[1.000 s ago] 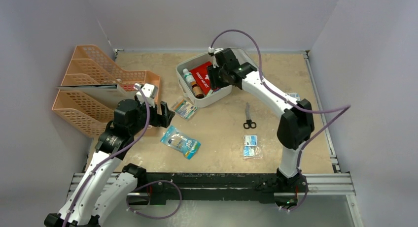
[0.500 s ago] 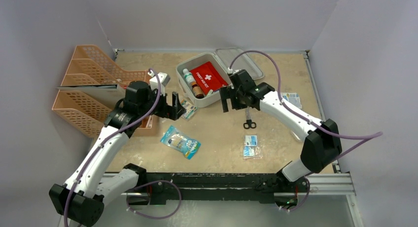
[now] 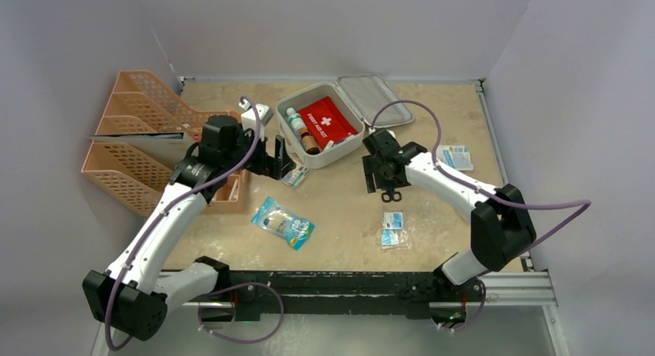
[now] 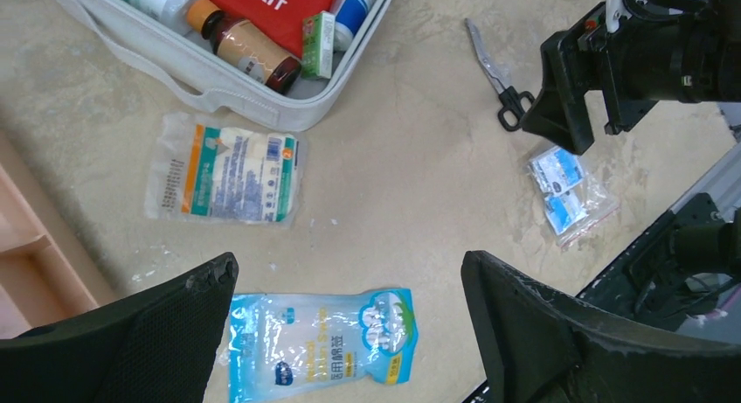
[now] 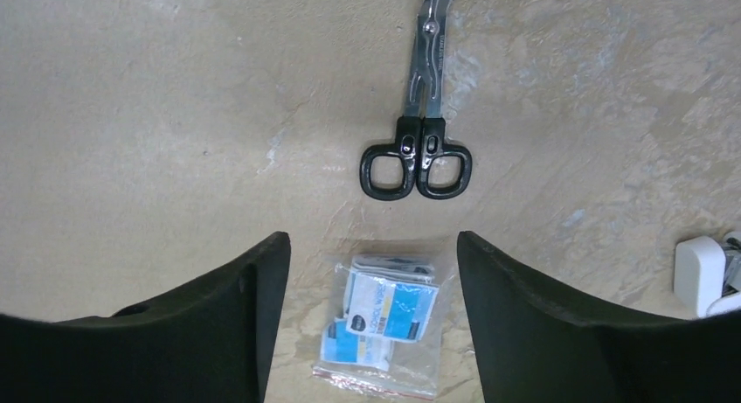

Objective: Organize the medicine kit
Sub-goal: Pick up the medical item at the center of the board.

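Note:
The medicine kit [image 3: 334, 156] lies open at the back centre with its lid [image 3: 378, 100] flat behind it. It holds a red first-aid pouch [image 3: 326, 120] and bottles [image 4: 249, 53]. My left gripper [image 3: 279, 159] is open and empty beside the kit's left front wall [image 4: 236, 93], above a gauze packet [image 4: 225, 180]. A blue cotton bag [image 4: 319, 342] lies nearer. My right gripper [image 3: 384, 182] is open and empty over the black-handled scissors [image 5: 419, 149]. A bag of alcohol wipes [image 5: 384, 320] lies between its fingers, below.
Orange mesh file trays [image 3: 139, 132] stand at the left, close to my left arm. A small blue-and-white packet [image 3: 456, 157] lies at the right of the table. The cotton bag [image 3: 283, 222] and wipes bag [image 3: 394, 230] lie towards the front.
My right gripper has left the kit and swung forward and down over the scissors. My left gripper has moved back and right, up to the kit's left front side.

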